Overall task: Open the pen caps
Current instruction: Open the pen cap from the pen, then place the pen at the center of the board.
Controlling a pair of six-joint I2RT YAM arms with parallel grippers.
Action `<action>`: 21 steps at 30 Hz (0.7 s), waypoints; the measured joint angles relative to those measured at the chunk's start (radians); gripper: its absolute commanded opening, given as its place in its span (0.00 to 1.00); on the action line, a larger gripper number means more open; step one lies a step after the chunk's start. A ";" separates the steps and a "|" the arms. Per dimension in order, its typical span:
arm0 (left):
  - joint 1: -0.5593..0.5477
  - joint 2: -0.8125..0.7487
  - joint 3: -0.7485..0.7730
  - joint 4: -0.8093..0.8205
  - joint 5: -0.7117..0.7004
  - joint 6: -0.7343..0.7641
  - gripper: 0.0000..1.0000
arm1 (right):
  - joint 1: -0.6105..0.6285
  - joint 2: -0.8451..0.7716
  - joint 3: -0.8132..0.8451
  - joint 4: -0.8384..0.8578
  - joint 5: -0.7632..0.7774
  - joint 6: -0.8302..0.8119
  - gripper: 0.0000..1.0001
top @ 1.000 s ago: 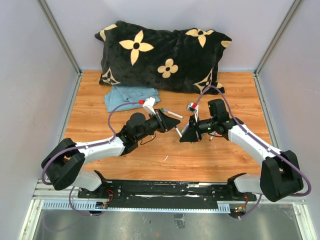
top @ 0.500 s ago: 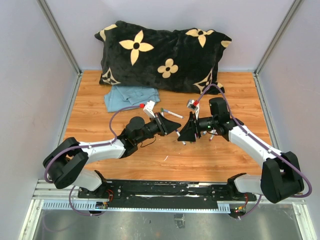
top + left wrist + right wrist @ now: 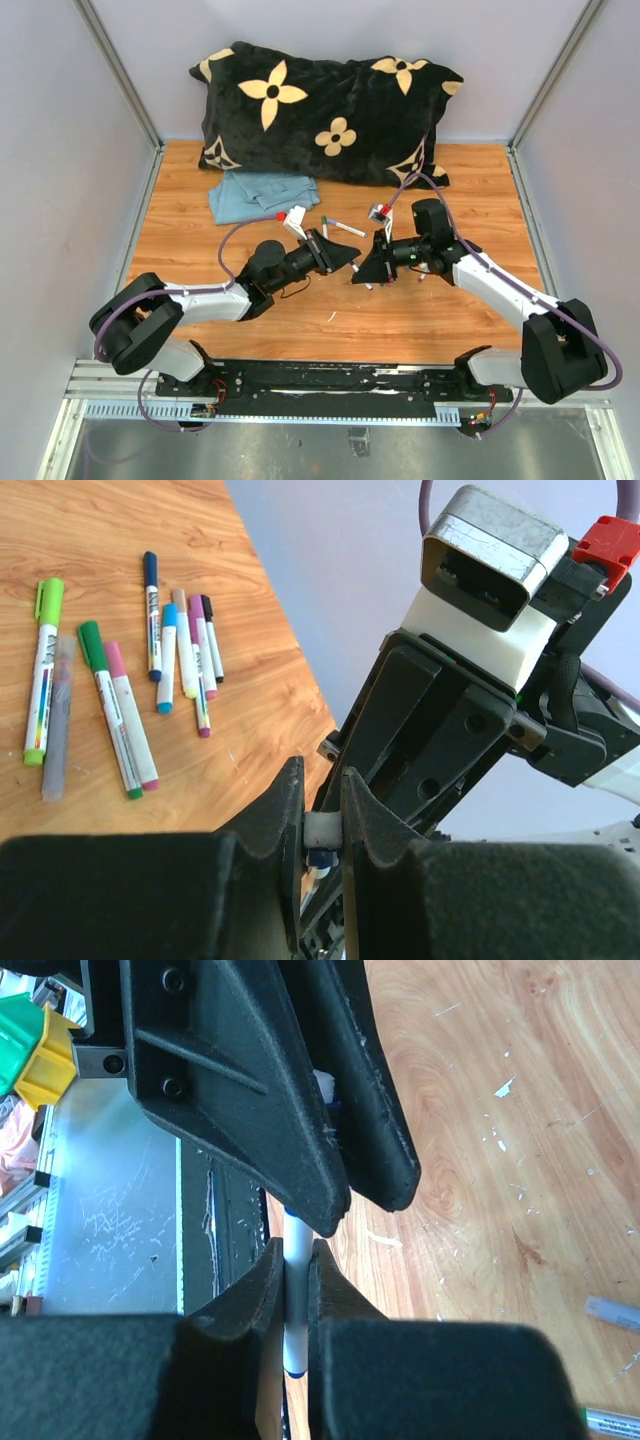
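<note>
Left claw (image 3: 320, 792): clenched on the white pen (image 3: 322, 830), low centre of my left wrist view.
Right claw (image 3: 297, 1260): clenched on that same pen's barrel, nose to nose with the left claw.
Cap in hand: a blue bit showed under my left fingers (image 3: 285, 800), probably the cap; I judged it not yet pulled off.
Pen caps (image 3: 89, 640): seated on pens lying on the bench (image 3: 250, 710), upper left.
Progress: barely begun; that whole row was left to do.

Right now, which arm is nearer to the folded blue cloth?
Left. The left arm reaches across just in front of the blue cloth, on its bases' side; the right arm is much farther, off to the cloth's right.
</note>
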 measured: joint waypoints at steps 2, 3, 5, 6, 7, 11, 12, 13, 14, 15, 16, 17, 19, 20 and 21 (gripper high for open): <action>0.002 -0.004 -0.023 0.019 -0.003 -0.001 0.00 | 0.009 0.007 0.000 -0.006 0.005 -0.001 0.01; 0.004 -0.011 -0.034 0.027 -0.003 -0.004 0.00 | 0.011 0.010 0.000 -0.006 0.006 0.000 0.01; 0.016 -0.040 -0.069 0.042 0.007 -0.013 0.00 | 0.027 0.015 0.001 0.006 0.003 0.000 0.01; 0.021 -0.053 -0.079 0.042 0.012 -0.016 0.00 | 0.034 0.016 0.002 0.015 0.003 0.002 0.01; 0.029 -0.071 -0.092 0.043 0.016 -0.019 0.00 | 0.040 0.018 0.003 0.027 0.002 0.003 0.01; 0.105 -0.155 -0.127 0.039 -0.031 -0.026 0.00 | 0.057 0.025 0.006 0.027 -0.007 0.002 0.01; 0.138 -0.177 -0.133 0.038 -0.055 -0.027 0.00 | 0.058 0.030 0.006 0.019 -0.009 0.002 0.01; 0.171 -0.198 -0.138 0.037 -0.079 -0.031 0.00 | 0.059 0.035 0.006 0.015 -0.009 0.000 0.01; 0.202 -0.218 -0.143 0.036 -0.100 -0.035 0.00 | 0.062 0.040 0.006 0.011 -0.010 -0.001 0.01; 0.229 -0.236 -0.149 0.035 -0.114 -0.041 0.00 | 0.065 0.044 0.006 0.006 -0.012 -0.003 0.01; 0.252 -0.249 -0.154 0.034 -0.120 -0.045 0.00 | 0.067 0.048 0.006 0.001 -0.013 -0.004 0.01; 0.279 -0.261 -0.157 0.032 -0.122 -0.051 0.00 | 0.068 0.050 0.006 -0.004 -0.015 -0.005 0.01; 0.325 -0.278 -0.160 0.022 -0.120 -0.060 0.00 | 0.068 0.051 0.006 -0.009 -0.018 -0.006 0.01; 0.342 -0.285 -0.161 0.015 -0.118 -0.062 0.00 | 0.068 0.051 0.006 -0.010 -0.020 -0.007 0.01; 0.363 -0.296 -0.162 0.002 -0.112 -0.063 0.00 | 0.068 0.051 0.006 -0.010 -0.020 -0.008 0.01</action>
